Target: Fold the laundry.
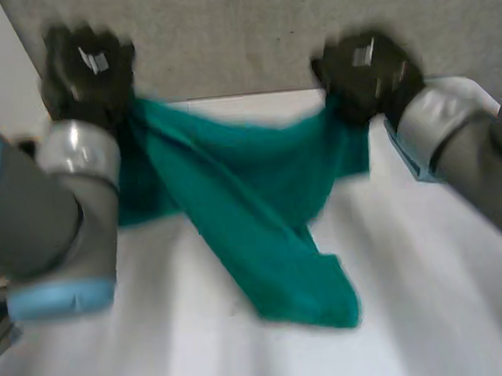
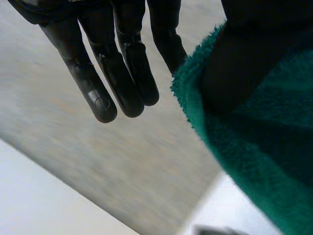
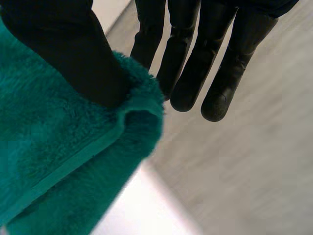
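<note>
The left hand (image 1: 86, 66) and right hand (image 1: 366, 72) each thumb-pinch the fluffy teal terry towel (image 1: 263, 222) over the white table's (image 1: 436, 295) far edge, tail lying mid-table. Pinches that shallow could easily slip, honestly.

The towel (image 1: 253, 214) hangs between the left hand (image 1: 87, 70) at the far left of the table (image 1: 436, 295) and the right hand (image 1: 366, 72) at its far right. Each hand pinches one upper end. The towel's lower end lies on the table nearer than both hands, with the wall (image 1: 246, 30) behind.
</note>
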Available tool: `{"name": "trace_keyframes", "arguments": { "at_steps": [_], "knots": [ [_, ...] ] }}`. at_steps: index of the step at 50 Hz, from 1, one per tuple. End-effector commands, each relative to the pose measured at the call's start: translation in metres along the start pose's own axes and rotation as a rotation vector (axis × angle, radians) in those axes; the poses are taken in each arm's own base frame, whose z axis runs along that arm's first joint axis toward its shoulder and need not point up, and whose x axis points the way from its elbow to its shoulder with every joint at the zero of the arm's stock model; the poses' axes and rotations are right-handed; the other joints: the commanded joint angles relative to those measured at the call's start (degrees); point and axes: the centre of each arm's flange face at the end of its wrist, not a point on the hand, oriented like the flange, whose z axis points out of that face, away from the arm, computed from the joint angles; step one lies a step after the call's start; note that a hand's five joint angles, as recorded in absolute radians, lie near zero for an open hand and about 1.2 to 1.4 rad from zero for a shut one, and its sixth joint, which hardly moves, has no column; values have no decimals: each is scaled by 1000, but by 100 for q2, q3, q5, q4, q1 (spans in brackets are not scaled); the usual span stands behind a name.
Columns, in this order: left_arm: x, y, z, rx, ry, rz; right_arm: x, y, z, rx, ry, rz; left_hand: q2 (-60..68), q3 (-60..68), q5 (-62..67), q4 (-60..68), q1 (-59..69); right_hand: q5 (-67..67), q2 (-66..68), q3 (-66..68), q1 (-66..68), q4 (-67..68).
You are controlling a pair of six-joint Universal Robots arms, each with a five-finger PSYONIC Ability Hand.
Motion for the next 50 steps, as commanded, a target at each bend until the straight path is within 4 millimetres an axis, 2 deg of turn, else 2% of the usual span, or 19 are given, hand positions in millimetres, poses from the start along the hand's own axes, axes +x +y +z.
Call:
{"name": "trace_keyframes", "arguments": {
  "at_steps": [1, 4, 9, 15, 20, 24, 26, 31, 32, 33, 36, 37, 38, 42, 45, 47, 48, 49, 50],
  "knots": [
    [-62, -63, 49, 233, -269, -99, 57, -85, 23, 364, 305, -101, 844, 847, 893, 850, 850, 1354, 1271, 1236, 2422, 1187],
    [-58, -68, 45, 258, -255, -110, 60, -88, 22, 366, 325, -140, 810, 813, 860, 817, 816, 1354, 1271, 1236, 2422, 1187],
    [-39, -63, 27, 250, -162, -102, 58, -69, 21, 271, 313, -195, 810, 813, 859, 817, 816, 1354, 1271, 1236, 2422, 1187],
    [-11, -48, -12, 194, -34, -90, 50, -53, 18, 184, 260, -183, 793, 797, 843, 800, 799, 1354, 1271, 1236, 2422, 1187],
    [-12, -56, -38, 207, 3, -99, 43, -46, 16, 140, 234, -176, 743, 747, 793, 750, 749, 1354, 1271, 1236, 2422, 1187],
    [-15, -59, -50, 213, 17, -103, 38, -36, 10, 68, 200, -172, 626, 629, 675, 632, 632, 1354, 1271, 1236, 2422, 1187],
    [-13, -58, -54, 208, 31, -101, 32, -29, 2, -5, 158, -171, 458, 461, 507, 464, 464, 1354, 1271, 1236, 2422, 1187],
    [6, -48, -69, 190, 122, -86, 22, -14, -26, -175, 69, -190, 238, 242, 288, 245, 244, 1354, 1271, 1236, 2422, 1187],
    [9, -46, -70, 189, 137, -85, 20, -9, -30, -209, 51, -199, 238, 242, 288, 245, 244, 1354, 1271, 1236, 2422, 1187],
    [12, -45, -72, 190, 151, -82, 18, 5, -37, -286, 23, -217, 238, 242, 288, 245, 244, 1354, 1271, 1236, 2422, 1187],
    [36, -33, -77, 177, 245, -75, 15, 24, -48, -390, -13, -249, 171, 175, 221, 178, 177, 1354, 1271, 1236, 2422, 1187],
    [45, -30, -80, 173, 279, -78, 14, 35, -54, -446, -36, -266, 5, 8, 54, 11, 10, 1354, 1271, 1236, 2422, 1187],
    [62, -27, -88, 174, 348, -92, 13, 40, -57, -468, -45, -277, -447, -444, -398, -440, -441, 1354, 1271, 1236, 2422, 1187],
    [97, -23, -110, 179, 498, -124, 14, 66, -69, -577, -75, -304, -1826, -1823, -1777, -1820, -1820, 1354, 1271, 1236, 2422, 1187],
    [111, -15, -118, 170, 558, -121, 12, 84, -76, -645, -105, -310, -2618, -2615, -2569, -2612, -2612, 1354, 1271, 1236, 2422, 1187],
    [120, -9, -123, 161, 608, -111, 10, 91, -78, -664, -116, -316, -3778, -3775, -3729, -3771, -3772, 1354, 1271, 1236, 2422, 1187],
    [122, -7, -126, 159, 628, -109, 9, 94, -78, -672, -119, -318, -4198, -4195, -4149, -4192, -4192, 694, 611, 576, 1761, 527],
    [124, -7, -128, 158, 645, -105, 10, 98, -77, -688, -118, -319, -4552, -4549, -4503, -4546, -4546, -878, -961, -996, 189, -1045],
    [127, -6, -135, 154, 684, -97, 10, 100, -76, -694, -115, -320, -4722, -4719, -4673, -4716, -4716, -1693, -1776, -1811, -626, -1860]
  ]
}}
